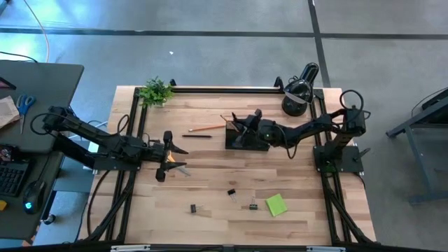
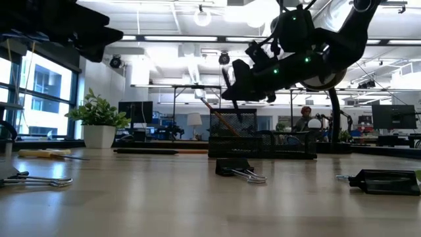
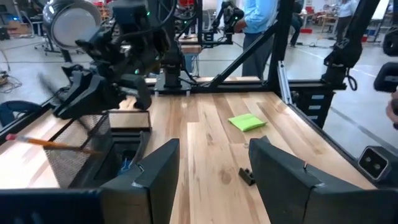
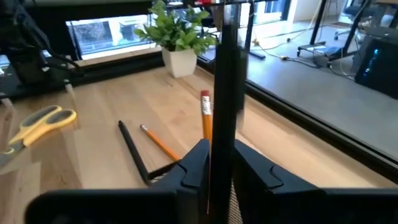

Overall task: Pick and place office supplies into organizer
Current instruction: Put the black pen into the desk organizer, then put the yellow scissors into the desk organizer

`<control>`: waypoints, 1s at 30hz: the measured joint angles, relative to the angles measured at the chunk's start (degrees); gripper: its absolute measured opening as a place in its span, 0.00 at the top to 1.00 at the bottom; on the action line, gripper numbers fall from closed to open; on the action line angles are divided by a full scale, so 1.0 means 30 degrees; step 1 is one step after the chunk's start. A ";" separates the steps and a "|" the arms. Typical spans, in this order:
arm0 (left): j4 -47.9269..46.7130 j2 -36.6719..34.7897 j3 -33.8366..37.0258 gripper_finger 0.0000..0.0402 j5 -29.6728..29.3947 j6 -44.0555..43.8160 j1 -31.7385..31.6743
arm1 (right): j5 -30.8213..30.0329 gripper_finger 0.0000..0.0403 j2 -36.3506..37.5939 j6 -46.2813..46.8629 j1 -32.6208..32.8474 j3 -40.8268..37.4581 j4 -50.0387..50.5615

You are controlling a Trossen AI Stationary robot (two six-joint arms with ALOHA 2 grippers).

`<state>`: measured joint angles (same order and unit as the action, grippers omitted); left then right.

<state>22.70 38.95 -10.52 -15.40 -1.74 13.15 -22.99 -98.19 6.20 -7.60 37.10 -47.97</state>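
Organizer (image 1: 246, 136) sat mid-worktop toward the rear edge. Right hand (image 1: 245, 126) hovered above it, fingers pinching an upright black pen (image 4: 225, 93). Left hand (image 1: 176, 158) waited open, well apart, over the yellow-handled scissors.

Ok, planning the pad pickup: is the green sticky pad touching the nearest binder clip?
Apart. The left wrist view shows bare wood between the sticky pad and the binder clip; the high view agrees.
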 joint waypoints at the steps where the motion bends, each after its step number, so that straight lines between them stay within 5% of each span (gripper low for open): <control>1: 0.0178 0.0099 0.0000 0.54 0.0000 0.0000 0.0004 | -0.0018 0.83 0.0000 0.0000 0.0000 0.0004 0.0056; 14: 0.0103 0.0120 0.0000 0.54 -0.0013 0.0071 0.0000 | -0.0147 0.68 -0.0007 0.0357 0.0280 0.0000 -0.0181; 30: -0.0059 0.0113 0.0000 0.54 0.1879 0.0424 0.0000 | 0.1262 0.66 0.0000 -0.0959 0.3471 0.0000 -0.3366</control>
<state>22.52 39.29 -10.52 -9.76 -0.47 13.15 -19.21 -98.19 3.32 2.82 37.10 -58.07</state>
